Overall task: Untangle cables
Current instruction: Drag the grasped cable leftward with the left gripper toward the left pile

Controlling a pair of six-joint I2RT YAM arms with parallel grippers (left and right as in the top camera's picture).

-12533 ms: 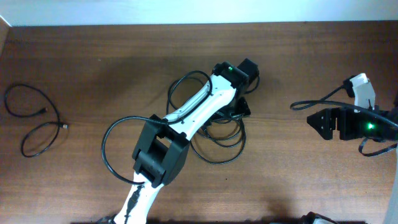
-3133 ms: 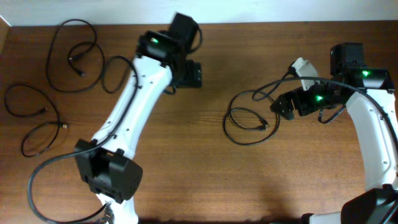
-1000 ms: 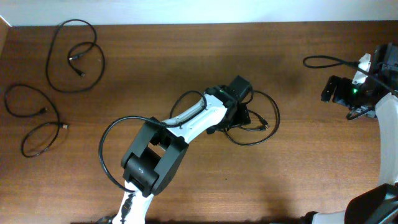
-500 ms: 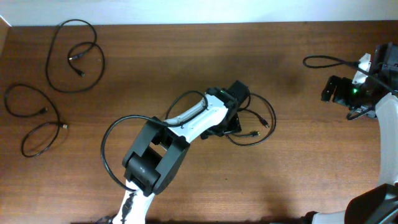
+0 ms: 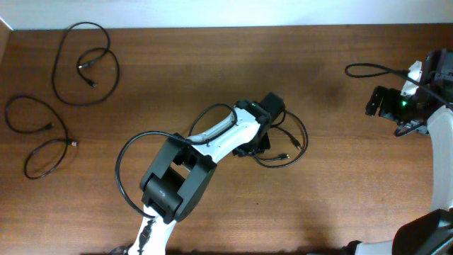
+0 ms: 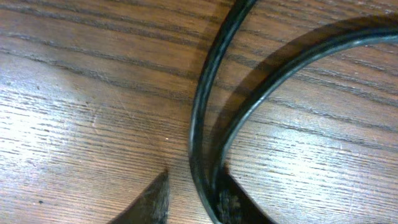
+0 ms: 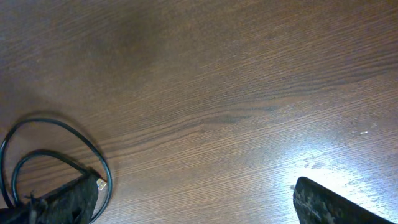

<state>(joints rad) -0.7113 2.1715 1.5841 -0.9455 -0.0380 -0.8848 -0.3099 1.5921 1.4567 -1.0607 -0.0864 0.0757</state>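
Three thin black cables lie on the wooden table. One cable [image 5: 85,60] curls at the far left back, and a second cable [image 5: 39,138] loops below it. The third cable [image 5: 287,145] is a small loop at the centre with its plug ends inside. My left gripper [image 5: 263,142] is down on that loop's left side. In the left wrist view a strand of the cable [image 6: 202,106] runs between the fingertips of the left gripper [image 6: 193,200], against the right finger [image 6: 236,205], with a slit of wood still showing beside the left one. My right gripper [image 5: 375,103] hovers wide open at the right edge.
In the right wrist view the right gripper [image 7: 199,202] holds nothing, and a black cord loop [image 7: 62,140] with a small metal tip lies by its left finger. A thick black arm cable [image 5: 368,69] sticks out leftward at the far right. The table's back edge meets a white wall.
The left gripper's jaws have narrowed from wide open around the centre cable and shifted slightly toward the front left, drawing the loop smaller. The right arm has moved sideways and down.
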